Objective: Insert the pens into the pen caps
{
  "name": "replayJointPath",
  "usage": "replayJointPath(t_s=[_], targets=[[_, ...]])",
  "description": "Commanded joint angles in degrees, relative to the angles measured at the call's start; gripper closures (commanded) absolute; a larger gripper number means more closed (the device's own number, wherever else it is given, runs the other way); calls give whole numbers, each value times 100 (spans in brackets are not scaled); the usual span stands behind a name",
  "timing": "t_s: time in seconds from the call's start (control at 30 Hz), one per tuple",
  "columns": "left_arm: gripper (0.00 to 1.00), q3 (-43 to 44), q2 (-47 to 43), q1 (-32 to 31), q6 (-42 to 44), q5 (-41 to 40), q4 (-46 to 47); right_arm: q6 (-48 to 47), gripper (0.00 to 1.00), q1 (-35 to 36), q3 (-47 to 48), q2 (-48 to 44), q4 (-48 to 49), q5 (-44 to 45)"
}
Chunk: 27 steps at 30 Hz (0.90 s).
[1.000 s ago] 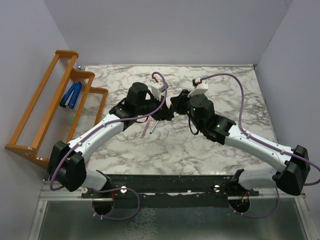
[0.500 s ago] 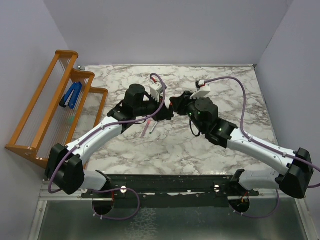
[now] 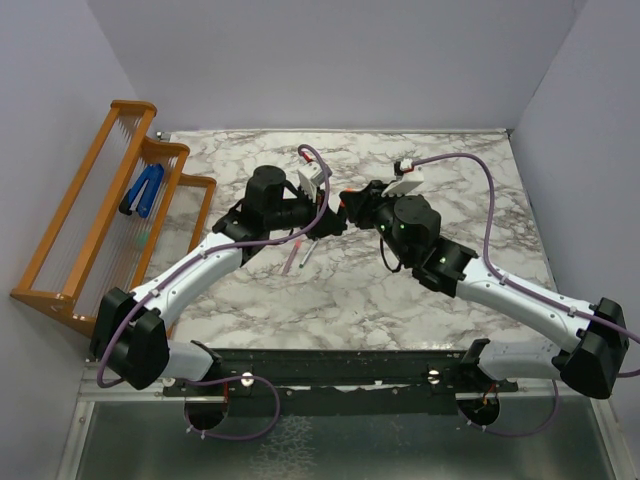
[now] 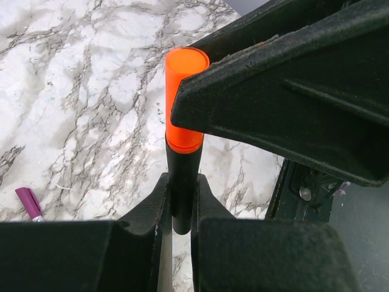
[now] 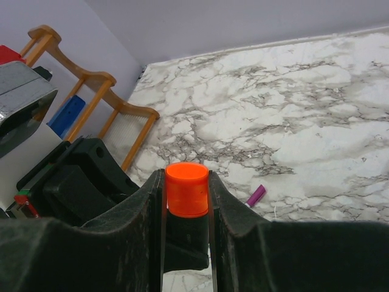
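Observation:
My left gripper [image 4: 180,204] is shut on the lower barrel of the black marker [image 4: 182,164], which stands upright between its fingers. The bright orange cap [image 4: 185,97] sits on top of that marker. My right gripper [image 5: 186,182] is shut on this orange cap [image 5: 186,188] from the sides. The two grippers meet above the middle of the table [image 3: 343,213]. A dull pink pen [image 3: 292,259] and a white-grey pen [image 3: 306,253] lie side by side on the marble just below them. A magenta-purple cap [image 5: 256,194] lies on the marble.
A wooden rack [image 3: 100,230] stands along the left edge with a blue clip-shaped object [image 3: 143,190] on it. Grey walls close the table at the back and on both sides.
Both wrists have shifted slightly, and both grippers have risen a little. The grippers stay together over the table's middle with the same holds.

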Motion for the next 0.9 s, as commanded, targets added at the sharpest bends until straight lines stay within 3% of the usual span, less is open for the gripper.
replayJointPath(t_s=[0.0,0.57,0.87], targets=[[100,893,-114,356,53,-890,2717,117,100,726,-548,337,-2117,-1711],[100,1318,85,494,167,-1352,2641,87,100,1151,-273,780,-2564,-1289],[100,1355,86,662,163,-1217,2590,145,100,1226,-365,718,-2530,-1247]])
